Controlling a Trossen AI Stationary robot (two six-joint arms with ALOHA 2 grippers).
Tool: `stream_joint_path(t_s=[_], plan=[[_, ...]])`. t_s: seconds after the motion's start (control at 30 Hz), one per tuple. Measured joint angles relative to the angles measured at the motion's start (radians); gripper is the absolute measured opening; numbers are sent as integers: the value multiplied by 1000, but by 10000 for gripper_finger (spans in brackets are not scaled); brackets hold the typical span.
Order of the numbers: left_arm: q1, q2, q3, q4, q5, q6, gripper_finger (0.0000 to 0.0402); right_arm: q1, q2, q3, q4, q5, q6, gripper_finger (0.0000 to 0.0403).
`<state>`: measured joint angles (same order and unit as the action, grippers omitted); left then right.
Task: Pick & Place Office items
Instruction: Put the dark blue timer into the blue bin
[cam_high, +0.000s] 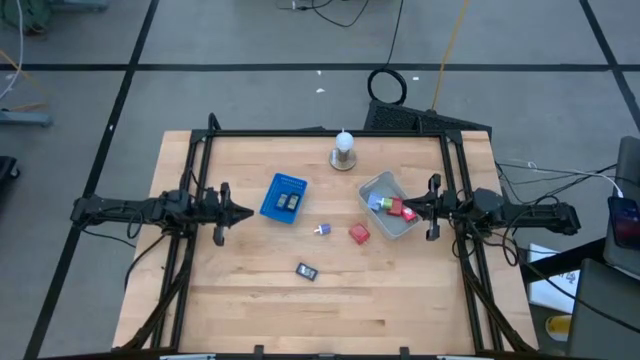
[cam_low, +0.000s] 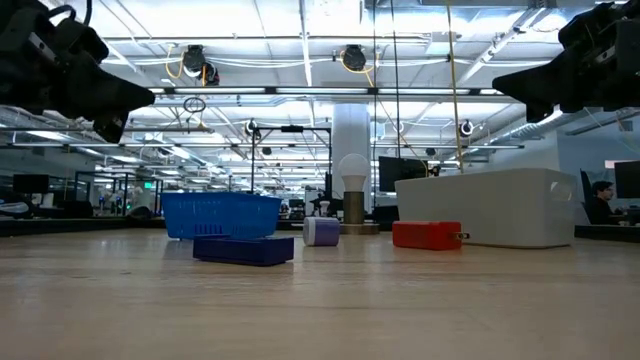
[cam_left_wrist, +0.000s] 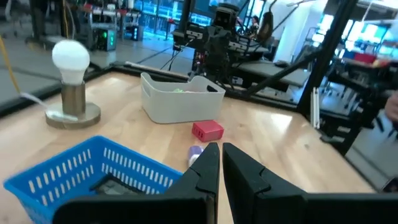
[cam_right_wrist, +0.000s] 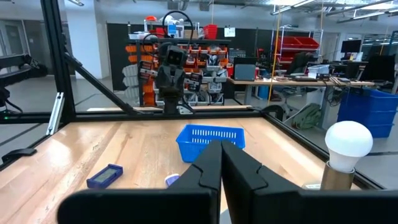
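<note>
Three small items lie loose on the table: a red block (cam_high: 359, 234) (cam_left_wrist: 208, 130), a purple-white bit (cam_high: 322, 230) (cam_low: 321, 232) and a dark rectangular piece (cam_high: 307, 271) (cam_right_wrist: 104, 176). The blue mesh basket (cam_high: 284, 196) holds two dark pieces. The clear grey tray (cam_high: 388, 205) holds blue, red and green bits. My left gripper (cam_high: 245, 211) (cam_left_wrist: 221, 149) is shut and hovers left of the basket. My right gripper (cam_high: 405, 205) (cam_right_wrist: 222, 146) is shut and hovers over the tray's right part. The low view shows both grippers raised well above the table.
A white bulb on a round base (cam_high: 343, 150) stands near the far edge, between basket and tray. A dark frame rail (cam_high: 320, 133) borders the table's far side and both flanks. The near half of the table (cam_high: 320, 310) holds only the dark piece.
</note>
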<state>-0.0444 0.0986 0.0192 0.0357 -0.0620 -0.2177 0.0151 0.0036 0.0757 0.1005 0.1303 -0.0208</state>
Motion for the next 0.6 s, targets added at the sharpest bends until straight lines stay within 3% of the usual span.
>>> stream_joint_path(t_s=[0.23, 0.43, 0.6], plan=[[-14, 132, 83, -18, -44, -74, 21, 0, 0, 0, 0, 0, 1, 0], [-55, 435, 243, -56, -133, -109, 21, 0, 0, 0, 0, 0, 9, 0], [-77, 710, 401, -71, -147, -123, 21, 0, 0, 0, 0, 0, 9, 0]])
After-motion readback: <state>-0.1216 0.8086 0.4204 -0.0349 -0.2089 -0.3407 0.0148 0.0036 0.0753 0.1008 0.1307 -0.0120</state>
